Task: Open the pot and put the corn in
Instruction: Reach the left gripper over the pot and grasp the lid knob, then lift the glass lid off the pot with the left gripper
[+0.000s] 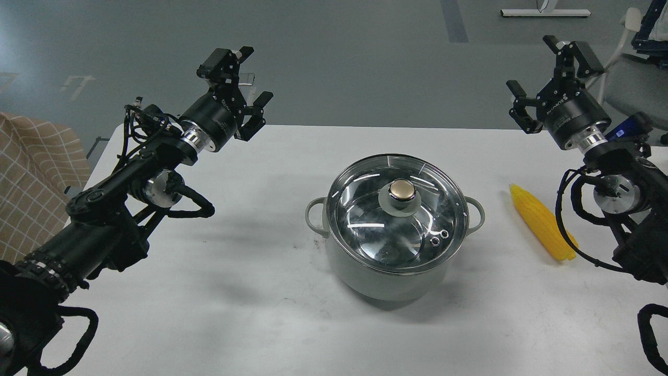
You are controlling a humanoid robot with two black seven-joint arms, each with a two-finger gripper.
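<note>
The pale grey-green pot (386, 279) stands in the middle of the white table, closed by a round glass lid (365, 209) with a brass-coloured knob (402, 189). The yellow corn (540, 222) lies on the table to the pot's right, partly crossed by a cable of my right arm. My left gripper (250, 83) is open and empty, raised over the table's far left edge. My right gripper (543, 70) is open and empty, raised over the table's far right edge, behind the corn.
The white table (235, 292) has its far edge just behind both grippers. A tan checked cloth (31, 177) lies off the table at the left. Grey floor lies beyond, with a chair (634, 68) at the far right.
</note>
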